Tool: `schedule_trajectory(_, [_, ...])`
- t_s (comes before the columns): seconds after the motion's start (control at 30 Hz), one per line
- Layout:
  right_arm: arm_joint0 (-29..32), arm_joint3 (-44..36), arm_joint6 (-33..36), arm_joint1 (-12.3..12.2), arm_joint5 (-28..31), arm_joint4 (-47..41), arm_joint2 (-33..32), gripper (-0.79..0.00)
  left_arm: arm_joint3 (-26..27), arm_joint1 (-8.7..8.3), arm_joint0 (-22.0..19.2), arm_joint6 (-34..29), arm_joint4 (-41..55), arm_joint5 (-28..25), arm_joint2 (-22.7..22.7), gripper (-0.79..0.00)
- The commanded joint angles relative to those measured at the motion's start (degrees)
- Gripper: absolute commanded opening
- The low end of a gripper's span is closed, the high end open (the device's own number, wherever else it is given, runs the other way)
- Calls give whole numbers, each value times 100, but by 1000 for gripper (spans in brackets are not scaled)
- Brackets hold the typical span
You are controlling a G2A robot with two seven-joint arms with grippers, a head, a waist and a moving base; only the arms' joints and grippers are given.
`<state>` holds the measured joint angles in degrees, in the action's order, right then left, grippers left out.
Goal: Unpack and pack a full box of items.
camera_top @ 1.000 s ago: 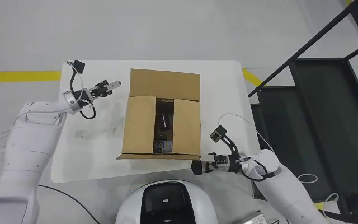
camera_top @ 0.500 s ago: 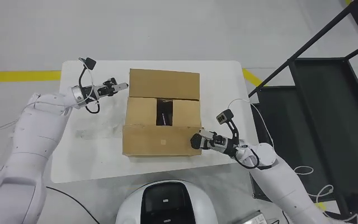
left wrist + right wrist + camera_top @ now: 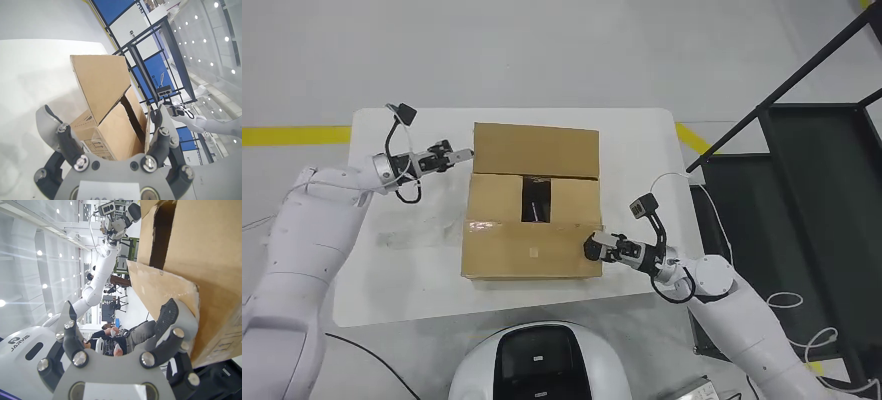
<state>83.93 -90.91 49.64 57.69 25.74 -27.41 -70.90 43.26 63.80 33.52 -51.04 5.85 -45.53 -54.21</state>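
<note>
Cardboard box [image 3: 577, 205], one, on your white table [image 3: 412, 290], two grippers at its corners.
Your left gripper [image 3: 464, 154] hangs spread just beside the far-left corner, holding nothing. Your right gripper [image 3: 590, 246], also spread, has one finger [image 3: 167, 315] against the near flap [image 3: 532, 250]. Two side flaps [image 3: 492, 198] leave one dark gap [image 3: 537, 200].

surface: white table [image 3: 422, 290] | on it: cardboard box [image 3: 532, 250], mid-table, flaps partly open
</note>
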Motion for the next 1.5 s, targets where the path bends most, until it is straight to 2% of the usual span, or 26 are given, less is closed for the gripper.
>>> schedule_trajectory(0.0, [10, 1, 13, 1, 5, -1, -11, 0, 135, 40, 52, 212, -114, 208, 81, 0])
schedule_trajectory(0.17, [69, -25, 109, -10, 16, -36, -95, 0, -214, 239, -157, 801, -293, 467, 335, 0])
schedule_trajectory(0.37, [161, -66, 221, -32, -12, -53, -224, 0, -905, 568, -484, 1293, -115, 287, 614, 0])
schedule_trajectory(0.6, [197, -79, 281, -41, -81, 10, -284, 0, -1464, 880, -741, 846, 644, 6, 744, 0])
schedule_trajectory(0.73, [192, -50, 294, -37, -114, 28, -276, 0, -1652, 958, -814, 417, 1103, -281, 683, 0])
schedule_trajectory(0.8, [176, -32, 303, -32, -128, 29, -259, 0, -1637, 970, -794, -89, 1470, -510, 626, 0])
schedule_trajectory(0.83, [168, -20, 298, -28, -130, 31, -247, 0, -1628, 964, -803, -270, 1583, -503, 610, 0])
schedule_trajectory(1.0, [121, 9, 279, -13, -134, 71, -205, 0, -1323, 838, -706, -300, 1746, -473, 590, 0])
schedule_trajectory(1.13, [103, 39, 194, -4, -127, 171, -191, 0, -738, 666, -501, -294, 1948, -480, 576, 0])
schedule_trajectory(1.27, [99, 38, 28, 4, -90, 394, -188, 0, 115, 391, -174, -464, 2278, -310, 556, 0])
schedule_trajectory(1.47, [143, -16, -151, 4, -41, 504, -266, 0, 1272, -92, 310, -1165, 2902, 390, 391, 0])
